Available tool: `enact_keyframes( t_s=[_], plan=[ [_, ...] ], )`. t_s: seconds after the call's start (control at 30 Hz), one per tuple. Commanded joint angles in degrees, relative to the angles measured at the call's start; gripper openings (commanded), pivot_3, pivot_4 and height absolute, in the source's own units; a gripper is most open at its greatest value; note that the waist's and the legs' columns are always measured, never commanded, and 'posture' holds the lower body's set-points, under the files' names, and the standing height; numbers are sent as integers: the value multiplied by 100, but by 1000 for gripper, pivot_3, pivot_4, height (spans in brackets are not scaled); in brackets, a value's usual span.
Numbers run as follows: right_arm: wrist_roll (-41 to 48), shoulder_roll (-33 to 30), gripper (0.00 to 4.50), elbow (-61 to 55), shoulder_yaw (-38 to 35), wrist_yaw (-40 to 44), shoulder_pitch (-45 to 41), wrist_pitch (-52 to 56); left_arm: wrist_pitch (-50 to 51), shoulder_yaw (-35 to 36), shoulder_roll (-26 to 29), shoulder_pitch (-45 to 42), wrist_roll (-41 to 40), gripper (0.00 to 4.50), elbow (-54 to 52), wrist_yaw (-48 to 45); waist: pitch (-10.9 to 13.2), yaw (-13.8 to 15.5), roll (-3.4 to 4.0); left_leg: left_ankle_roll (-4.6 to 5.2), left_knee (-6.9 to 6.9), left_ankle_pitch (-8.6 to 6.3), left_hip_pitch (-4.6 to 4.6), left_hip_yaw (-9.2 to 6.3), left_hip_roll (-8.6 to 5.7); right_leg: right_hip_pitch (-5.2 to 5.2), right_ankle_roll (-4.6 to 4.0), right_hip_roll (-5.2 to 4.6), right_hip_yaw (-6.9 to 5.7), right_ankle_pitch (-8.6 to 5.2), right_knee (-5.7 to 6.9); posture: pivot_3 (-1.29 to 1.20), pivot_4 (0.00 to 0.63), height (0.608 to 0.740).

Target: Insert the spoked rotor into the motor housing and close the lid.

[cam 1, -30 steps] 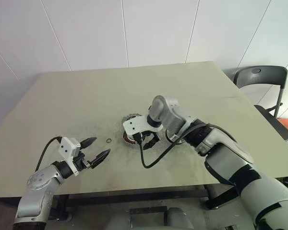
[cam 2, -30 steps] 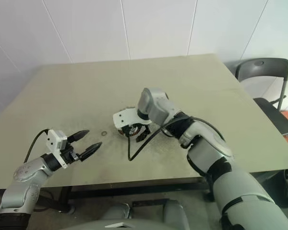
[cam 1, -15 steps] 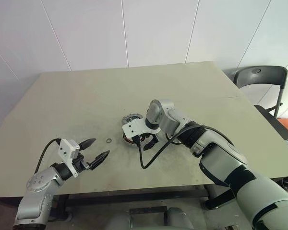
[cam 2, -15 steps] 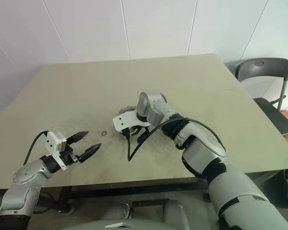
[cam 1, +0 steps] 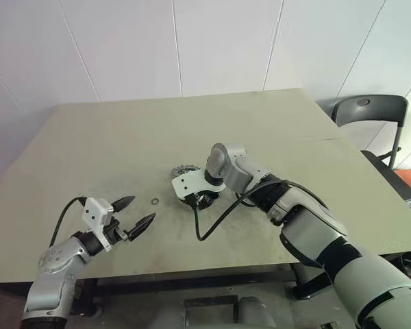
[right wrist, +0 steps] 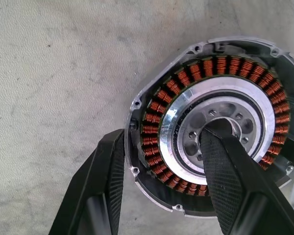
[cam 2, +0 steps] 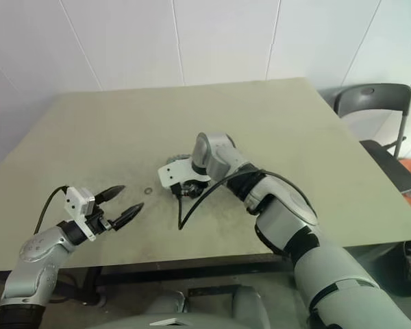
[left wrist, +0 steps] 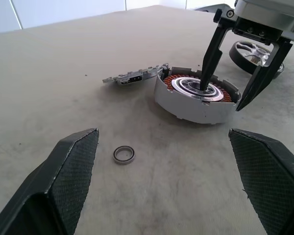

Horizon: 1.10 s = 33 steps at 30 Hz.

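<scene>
Near the centre of the left eye view, the right gripper (right wrist: 161, 161) points steeply down over the motor housing (left wrist: 196, 95) — one finger dips into the silvery hub bore, the other stands just outside the rim, so the jaws straddle the ring of copper windings. Whether they have clamped on that wall cannot be told; a sliver of gap shows at the outer finger.

The spoked rotor (left wrist: 257, 54) lies on the table (cam 1: 123, 137) just beyond the housing, at the upper right of the left wrist view. A flat grey piece, probably the lid (left wrist: 132, 76), sits at the housing's far edge. A small washer (left wrist: 123, 154) rests apart, lower left.

The left gripper (cam 1: 133, 214) hovers at the lower left with its jaws spread wide, holding nothing.

The risk: if the jaws close off-centre, the outer finger may scrape the windings or slide the housing against the lid — the rotor would then sit farther from easy reach.
</scene>
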Motion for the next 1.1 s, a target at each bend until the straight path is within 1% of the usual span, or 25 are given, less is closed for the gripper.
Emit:
enact_keyframes(
  t_s=[0.03, 0.17, 0.23, 0.37, 0.43, 0.53, 0.6, 0.67, 0.7, 0.8, 0.87, 1.03, 1.1],
  plan=[
    [-12, 4, 1969, -182, -95, 108, -53, 33, -61, 50, 45, -101, 4, 4500, -205, 47, 0, 4, 0, -2, 1, 1, 0, 0, 5, 0, -8, 6, 0, -3, 0, 0, 0, 740],
    [32, -253, 1968, -854, -106, 492, 23, 184, -45, 39, 58, -126, 0, 4500, -201, 59, 1, 10, 1, -4, -1, 2, -10, 0, 13, -11, 1, 13, 0, 5, -1, 0, 0, 740],
    [73, -433, 1964, -1298, -137, 739, 91, 337, -5, 22, 59, -162, 1, 4500, -210, 78, 1, 24, 1, -4, -4, 2, -14, 0, 13, -15, -16, 13, 0, 18, -4, 0, 0, 740],
    [228, -734, 1964, -2118, -209, 1247, 205, 789, 93, -22, 59, -205, 3, 4500, -283, 122, 1, 29, 0, -9, -2, -1, -21, 2, 13, -18, -16, 13, 0, 19, -8, 0, 0, 740],
    [463, -800, 1963, -2513, -222, 1480, 227, 1361, 141, -33, 69, -210, 0, 4500, -330, 137, 1, 14, 1, -9, -2, -1, -19, 2, 14, -17, -14, 13, 0, 18, -8, 0, 0, 740],
    [1429, -1009, 1961, -3127, 124, 1551, 33, 2763, 288, -53, 108, -199, -14, 4500, -387, 150, 2, 17, 1, -9, -2, -1, -17, 3, 22, -18, 5, 18, 0, 5, -5, 0, 0, 740],
    [1704, -1023, 1959, -3260, 180, 1551, -7, 3161, 292, -68, 130, -193, 35, 4500, -386, 142, 2, 12, 1, -9, -2, -1, -16, 3, 26, -18, 2, 20, 0, 4, -5, 0, 0, 740],
    [1740, -1016, 1959, -3241, 230, 1551, 0, 3244, 287, -70, 115, -204, 41, 4500, -373, 163, 2, 24, 1, -9, -2, -1, -17, 3, 28, -18, -5, 21, -1, 0, -6, 0, 0, 740],
    [1740, -1004, 1959, -3226, 222, 1535, 44, 3081, 285, -68, 110, -206, 39, 4500, -366, 171, 2, 28, 1, -9, -1, -1, -16, 4, 28, -17, -9, 21, -1, -3, -6, 0, 0, 740],
    [2014, -1053, 1959, -3248, 300, 1531, 117, 3017, 236, -49, 115, -201, 54, 4500, -300, 161, 2, 35, 1, -10, 2, -1, -17, 6, 28, -15, -9, 21, -1, -3, -8, 0, 0, 740],
    [1985, -943, 1959, -3059, 279, 1407, 142, 3040, 179, -31, 113, -187, 78, 4500, -243, 158, 2, 33, 1, -10, 0, -1, -18, 6, 28, -16, -2, 21, -1, 0, -9, 0, 0, 740],
    [1668, -946, 1959, -2733, 515, 1041, 167, 2655, 142, -37, 97, -202, 126, 4500, -229, 183, 2, 29, 1, -10, 0, -1, -17, 6, 28, -18, 2, 22, -1, 4, -7, 0, 0, 740],
    [1591, -920, 2688, -2624, 554, 931, 180, 2592, 158, -42, 86, -220, 136, 4500, -239, 190, 2, 31, 1, -10, 0, -1, -17, 7, 28, -17, 2, 22, -1, 4, -7, 0, 0, 740]
  ],
)
